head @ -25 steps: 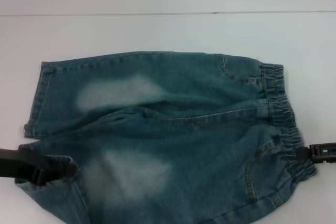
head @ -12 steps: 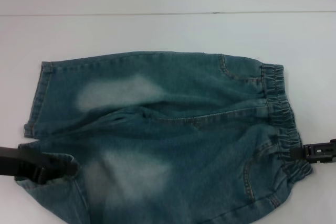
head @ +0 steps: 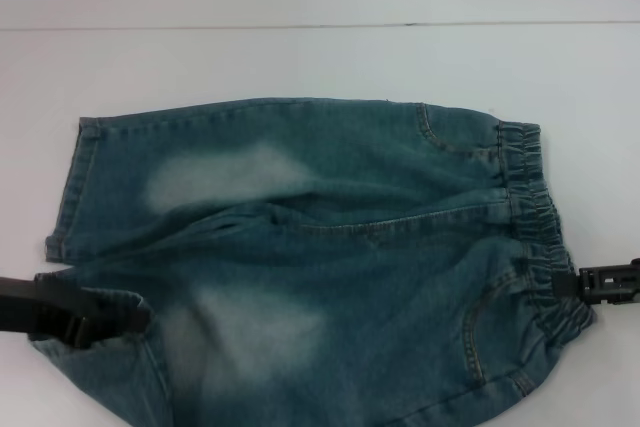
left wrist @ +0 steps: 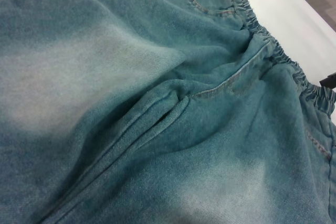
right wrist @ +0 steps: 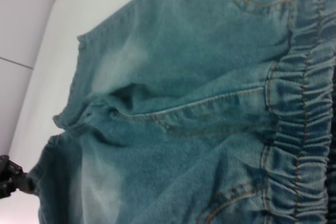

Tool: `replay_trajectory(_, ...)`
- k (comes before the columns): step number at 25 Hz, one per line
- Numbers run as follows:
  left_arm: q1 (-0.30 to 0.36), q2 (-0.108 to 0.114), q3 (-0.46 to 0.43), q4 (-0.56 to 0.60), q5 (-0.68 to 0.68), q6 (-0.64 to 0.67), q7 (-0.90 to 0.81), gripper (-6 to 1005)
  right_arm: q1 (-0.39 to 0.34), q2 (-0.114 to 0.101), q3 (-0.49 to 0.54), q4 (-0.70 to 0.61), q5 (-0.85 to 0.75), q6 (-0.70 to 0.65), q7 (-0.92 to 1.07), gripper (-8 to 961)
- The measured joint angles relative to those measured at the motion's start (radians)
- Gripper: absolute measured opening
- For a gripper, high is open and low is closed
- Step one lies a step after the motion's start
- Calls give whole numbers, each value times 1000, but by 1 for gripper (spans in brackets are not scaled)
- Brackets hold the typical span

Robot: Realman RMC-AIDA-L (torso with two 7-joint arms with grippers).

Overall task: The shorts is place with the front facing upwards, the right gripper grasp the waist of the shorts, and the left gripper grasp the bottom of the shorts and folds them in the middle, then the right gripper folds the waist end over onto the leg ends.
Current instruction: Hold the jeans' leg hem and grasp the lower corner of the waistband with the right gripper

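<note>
The blue-green denim shorts (head: 330, 247) lie front up on the white table, with the gathered waist (head: 530, 207) on the right and the bottom of the shorts (head: 68, 187) on the left. My left gripper (head: 135, 319) lies low at the near leg hem, shut on that hem, which bunches around it. At the near end of the waistband my right gripper (head: 572, 285) is pinched shut on the ruffled band. In the left wrist view, the shorts (left wrist: 157, 108) fill the picture, with the waist (left wrist: 262, 30) beyond. The right wrist view takes in the waist (right wrist: 302, 108) and the far-off left gripper (right wrist: 10, 179).
The white table (head: 300, 57) runs on beyond the shorts to a back edge line. Bare table surface lies to the left and right of the cloth. No other objects show.
My right gripper has edged up along the waistband's near end, and the band puckers more tightly at its tip. The left gripper has hardly moved.
</note>
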Motion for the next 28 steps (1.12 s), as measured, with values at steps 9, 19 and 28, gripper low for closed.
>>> replay_trajectory(9, -3, -1, 0, 0, 0, 1, -1, 27, -6, 2, 0, 7, 15, -17, -3, 869)
replay_trajectory(19, -4, -1, 0, 0, 0, 2, -1, 27, -8, -1, -1, 18, 15, -29, -4, 842)
replay_trajectory(28, -3, 0, 0, -3, -11, 2, -1, 27, -15, -1, -12, 19, 9, -2, -44, 615)
